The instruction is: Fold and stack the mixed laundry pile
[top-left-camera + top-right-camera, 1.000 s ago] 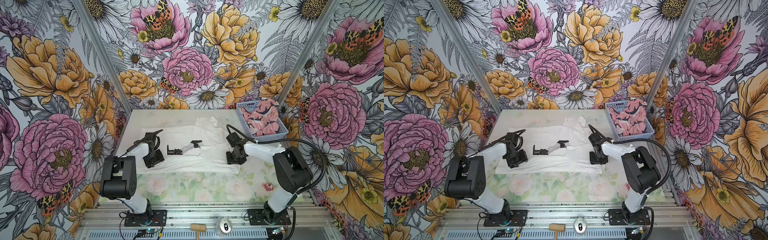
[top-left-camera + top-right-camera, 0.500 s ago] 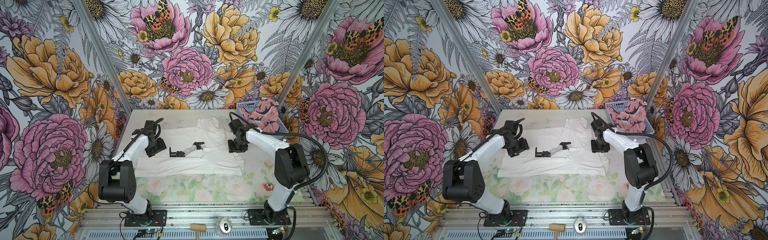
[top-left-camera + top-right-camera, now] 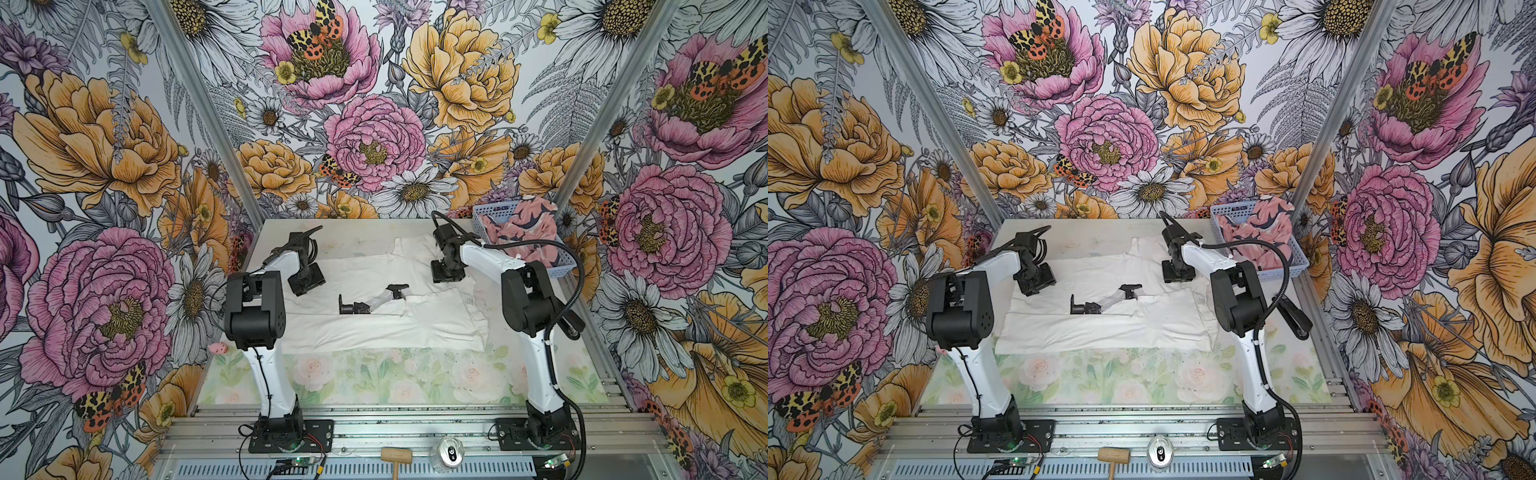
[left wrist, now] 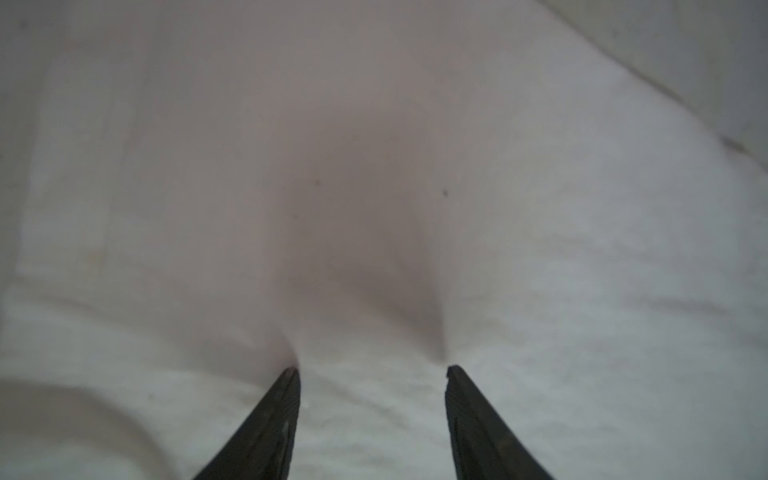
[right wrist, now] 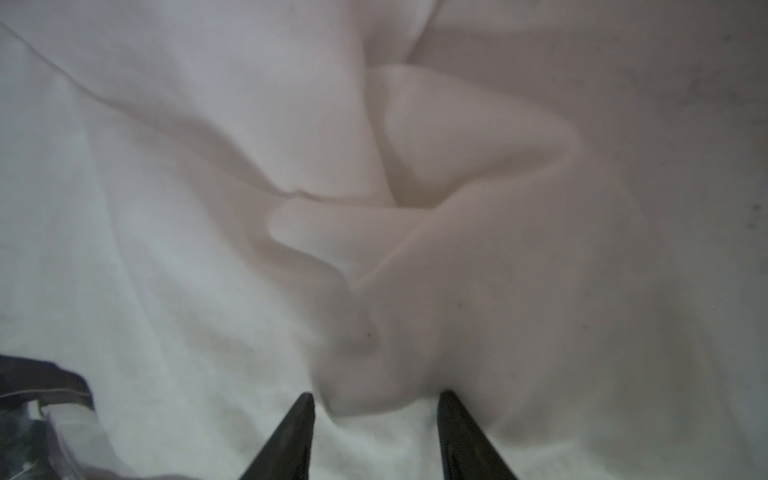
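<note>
The white T-shirt (image 3: 374,328) lies spread across the table in both top views, with a long fold along its front. My left gripper (image 3: 306,284) points down on the shirt's left part. In the left wrist view the left gripper (image 4: 374,368) stands open, its fingertips (image 4: 291,386) denting flat white cloth. My right gripper (image 3: 446,275) is on the shirt's far right part. It is open in the right wrist view (image 5: 376,395), with a rumpled fold of cloth just ahead of its tips. The pink garment (image 3: 519,232) is heaped in the blue basket (image 3: 557,270).
A small black and clear object (image 3: 370,302) lies on the middle of the shirt. The basket stands at the back right corner against the wall. A wooden mallet (image 3: 397,457) and a can (image 3: 451,449) sit on the front rail. A small pink thing (image 3: 218,348) lies at the table's left edge.
Both grippers have moved from the shirt's front part toward the back of the table. The shirt's front now lies as a flat folded band.
</note>
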{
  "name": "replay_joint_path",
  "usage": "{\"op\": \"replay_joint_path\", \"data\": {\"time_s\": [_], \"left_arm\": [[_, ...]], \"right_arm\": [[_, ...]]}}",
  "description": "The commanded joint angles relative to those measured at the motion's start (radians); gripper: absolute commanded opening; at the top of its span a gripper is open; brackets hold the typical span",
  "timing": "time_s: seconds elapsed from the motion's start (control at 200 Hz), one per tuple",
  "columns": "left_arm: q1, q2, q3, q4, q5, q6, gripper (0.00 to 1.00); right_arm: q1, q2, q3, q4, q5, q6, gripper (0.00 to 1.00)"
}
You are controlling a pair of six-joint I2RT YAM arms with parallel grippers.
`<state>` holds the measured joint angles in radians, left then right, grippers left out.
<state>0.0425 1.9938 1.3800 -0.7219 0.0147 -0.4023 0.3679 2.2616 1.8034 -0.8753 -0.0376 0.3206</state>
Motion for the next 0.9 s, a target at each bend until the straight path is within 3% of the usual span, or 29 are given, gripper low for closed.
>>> {"op": "replay_joint_path", "data": {"time_s": [0.0,0.23,0.495,0.68,0.896], "left_arm": [[0.005,-0.018,-0.078,-0.087,-0.014,-0.013,0.57],[0.014,-0.119,-0.285,-0.096,0.034,-0.036,0.56],[-0.033,-0.268,-0.413,-0.115,0.062,-0.079,0.55],[-0.033,-0.297,-0.255,-0.125,0.039,-0.060,0.60],[0.032,-0.191,0.016,-0.092,-0.032,-0.016,0.60]], "right_arm": [[-0.005,-0.030,-0.120,-0.045,0.015,-0.030,0.50],[-0.009,-0.188,-0.366,-0.047,0.039,-0.067,0.51],[-0.018,-0.257,-0.458,-0.060,0.034,-0.076,0.51],[-0.019,-0.302,-0.361,-0.080,0.011,-0.041,0.52],[-0.019,-0.316,-0.177,-0.138,-0.023,-0.018,0.52]]}}
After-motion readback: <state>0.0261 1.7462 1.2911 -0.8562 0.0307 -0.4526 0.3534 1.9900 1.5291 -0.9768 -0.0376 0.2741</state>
